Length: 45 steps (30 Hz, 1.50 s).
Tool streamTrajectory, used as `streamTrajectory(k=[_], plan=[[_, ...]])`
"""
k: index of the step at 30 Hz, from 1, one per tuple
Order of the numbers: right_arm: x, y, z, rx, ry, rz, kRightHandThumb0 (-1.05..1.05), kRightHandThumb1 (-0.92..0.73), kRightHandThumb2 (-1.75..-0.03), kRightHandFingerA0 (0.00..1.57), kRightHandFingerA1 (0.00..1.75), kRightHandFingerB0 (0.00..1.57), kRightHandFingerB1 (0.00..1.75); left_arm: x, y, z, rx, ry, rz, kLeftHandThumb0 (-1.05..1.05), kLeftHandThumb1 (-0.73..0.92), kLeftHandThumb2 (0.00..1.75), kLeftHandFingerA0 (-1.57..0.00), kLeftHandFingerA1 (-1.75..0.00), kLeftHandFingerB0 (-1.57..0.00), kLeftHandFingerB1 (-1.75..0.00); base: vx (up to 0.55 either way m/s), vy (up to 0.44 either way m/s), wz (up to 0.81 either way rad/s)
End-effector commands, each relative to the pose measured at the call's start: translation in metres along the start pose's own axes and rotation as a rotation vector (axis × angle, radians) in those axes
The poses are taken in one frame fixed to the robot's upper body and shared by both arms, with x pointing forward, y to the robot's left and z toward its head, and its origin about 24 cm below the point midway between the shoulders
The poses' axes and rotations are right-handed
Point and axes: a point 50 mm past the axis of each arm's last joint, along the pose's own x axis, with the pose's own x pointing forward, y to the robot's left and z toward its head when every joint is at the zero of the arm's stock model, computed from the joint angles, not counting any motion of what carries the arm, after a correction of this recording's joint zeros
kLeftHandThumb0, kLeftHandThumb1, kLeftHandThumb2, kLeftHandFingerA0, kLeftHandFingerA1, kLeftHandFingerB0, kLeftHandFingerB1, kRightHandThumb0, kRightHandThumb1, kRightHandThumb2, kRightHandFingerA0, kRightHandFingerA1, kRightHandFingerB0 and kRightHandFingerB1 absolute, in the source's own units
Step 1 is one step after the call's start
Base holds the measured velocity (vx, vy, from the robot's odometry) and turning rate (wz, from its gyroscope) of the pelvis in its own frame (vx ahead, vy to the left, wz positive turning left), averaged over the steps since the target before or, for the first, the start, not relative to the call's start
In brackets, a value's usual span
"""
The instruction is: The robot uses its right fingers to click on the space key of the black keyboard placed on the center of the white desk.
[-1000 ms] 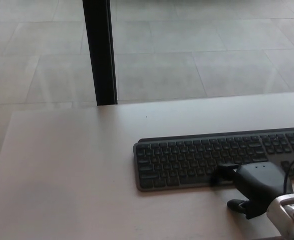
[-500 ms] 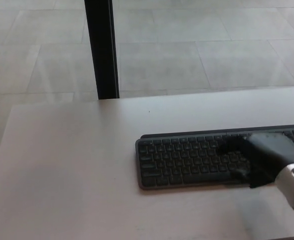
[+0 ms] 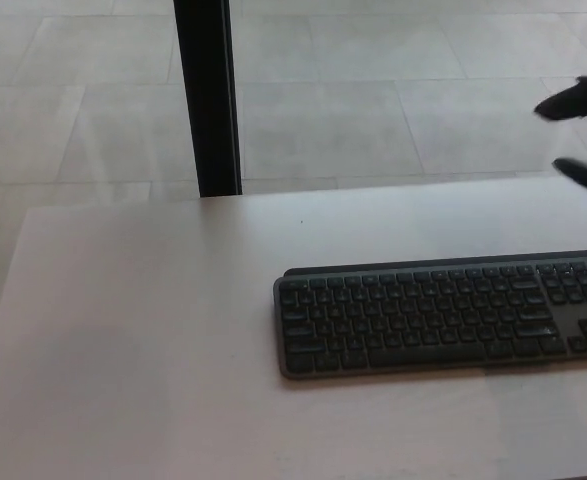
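A black keyboard (image 3: 443, 315) lies flat on the white desk (image 3: 153, 330), running off the picture's right edge. Its long space key (image 3: 423, 354) sits in the bottom row, with nothing touching it. My right hand (image 3: 583, 140) shows only at the far right edge, blurred and raised well above and behind the keyboard; two dark fingers (image 3: 563, 103) stick out apart, holding nothing. My left hand does not show.
A black vertical post (image 3: 206, 95) stands behind the desk's far edge. Grey tiled floor (image 3: 373, 90) lies beyond. The desk's left edge runs down at the picture's left.
My right hand has lifted off the keyboard's lower middle and swung up and back to the upper right edge. The view has shifted slightly.
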Motion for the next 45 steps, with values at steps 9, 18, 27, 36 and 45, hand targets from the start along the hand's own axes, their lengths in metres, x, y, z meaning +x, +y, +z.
streamTrajectory(k=[9,18,27,36,45], plan=[[-0.148,-0.186,-0.163,0.607,0.432,-0.781,-0.55,-0.54,-0.58,1.31,1.01,0.73,0.52,0.001,0.009,0.006,-0.013,-0.024,0.035,-0.53,0.62,0.59,-0.78,-0.71,-0.72,-0.59,0.0,0.0,0.0],[-0.242,-0.124,-0.229,0.803,0.777,-1.039,-0.54,-0.52,-0.68,1.19,0.87,0.65,0.74,0.001,0.01,0.007,-0.001,-0.029,0.025,-0.53,0.63,0.59,-0.77,-0.66,-0.67,-0.55,0.0,0.0,0.0],[-0.282,-0.033,-0.25,1.064,1.018,-1.152,-0.5,-0.49,-0.76,1.27,0.97,1.13,1.12,0.001,0.006,0.008,-0.013,-0.03,0.027,-0.52,0.63,0.59,-0.8,-0.7,-0.7,-0.57,0.0,0.0,0.0],[-0.287,0.014,-0.25,1.332,1.08,-1.171,-0.47,-0.53,-0.78,1.06,1.09,0.77,1.03,0.001,0.006,0.012,-0.004,-0.055,0.015,-0.52,0.64,0.59,-0.76,-0.69,-0.69,-0.57,0.0,0.0,0.0],[-0.293,0.035,-0.248,1.333,1.159,-1.102,-0.47,-0.56,-0.78,0.96,1.08,0.7,0.99,0.002,0.005,0.013,-0.023,-0.046,0.016,-0.52,0.64,0.59,-0.81,-0.73,-0.69,-0.58,0.0,0.0,0.0]])
